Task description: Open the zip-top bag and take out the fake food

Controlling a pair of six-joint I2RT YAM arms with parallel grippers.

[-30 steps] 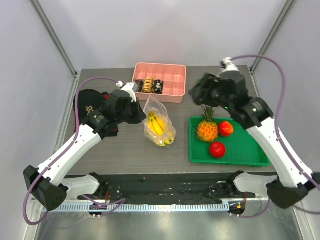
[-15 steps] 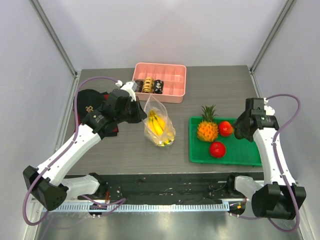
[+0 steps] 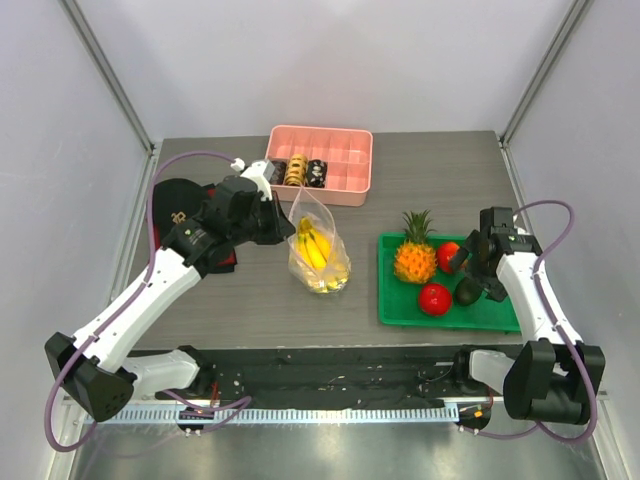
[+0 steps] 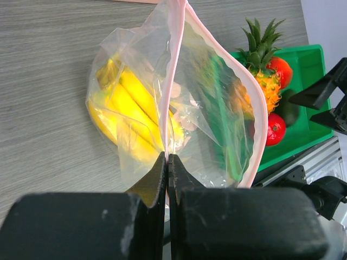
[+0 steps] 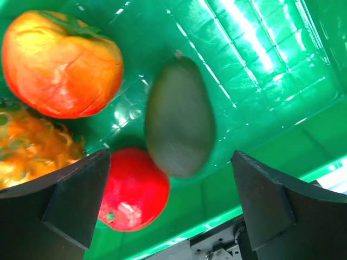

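The clear zip-top bag (image 3: 320,255) stands on the table with its pink-edged mouth spread wide (image 4: 217,108). My left gripper (image 3: 286,226) (image 4: 168,160) is shut on its zip strip. Yellow bananas (image 3: 313,247) (image 4: 126,103) lie inside the bag. In the green tray (image 3: 505,312) (image 5: 260,65) sit the orange pineapple (image 3: 414,258), two red fruits (image 3: 451,256) (image 3: 434,298) and a dark green avocado (image 3: 467,291) (image 5: 180,124). My right gripper (image 3: 476,274) (image 5: 172,181) hangs open just above the avocado, with both fingers off it.
A pink compartment tray (image 3: 345,160) at the back holds small rolled-up patterned cloths. A black cloth (image 3: 178,212) lies at the left under my left arm. The tray's near rim runs close to the table's front edge.
My right arm has swung from behind the pineapple to the tray's right side and opened. The avocado now lies in the tray. The left gripper has kept its hold on the bag.
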